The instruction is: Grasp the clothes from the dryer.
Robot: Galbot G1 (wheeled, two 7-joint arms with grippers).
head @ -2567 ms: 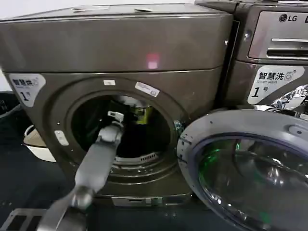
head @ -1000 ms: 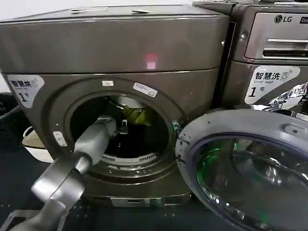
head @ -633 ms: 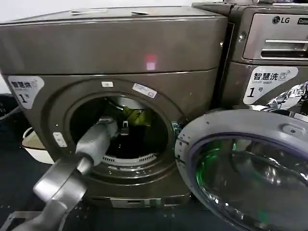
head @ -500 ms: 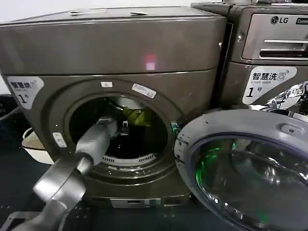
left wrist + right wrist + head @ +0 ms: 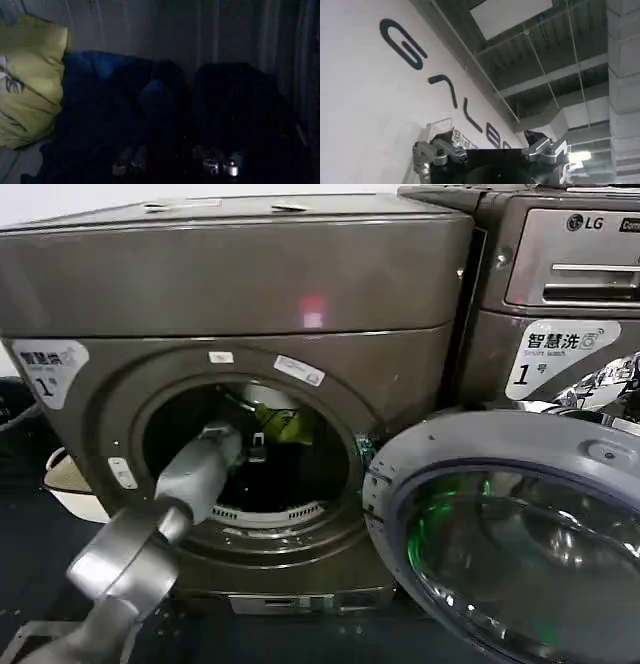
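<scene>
Inside dryer (image 5: 250, 294) drum: yellow-green and navy clothes (image 5: 100, 110); left pincer (image 5: 172, 165) close.

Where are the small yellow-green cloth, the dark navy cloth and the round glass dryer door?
Small yellow-green cloth (image 5: 30, 80): left wrist view, middle of the fabric.
Dark navy cloth (image 5: 115, 100): left wrist view, its blue fold.
Round glass dryer door (image 5: 520, 554): head view, the glass pane.

The dryer (image 5: 240, 384) stands with its porthole (image 5: 250, 449) uncovered; its glass door (image 5: 510, 534) hangs swung out to the right of the opening, blocking approach from that side. The left arm (image 5: 190, 484) fills the lower left of the porthole, leaving room above and to its right. Deep in the drum, the clothes (image 5: 125, 115) lie piled just ahead of the left pincer (image 5: 172, 165), whose fingers stand apart.
</scene>
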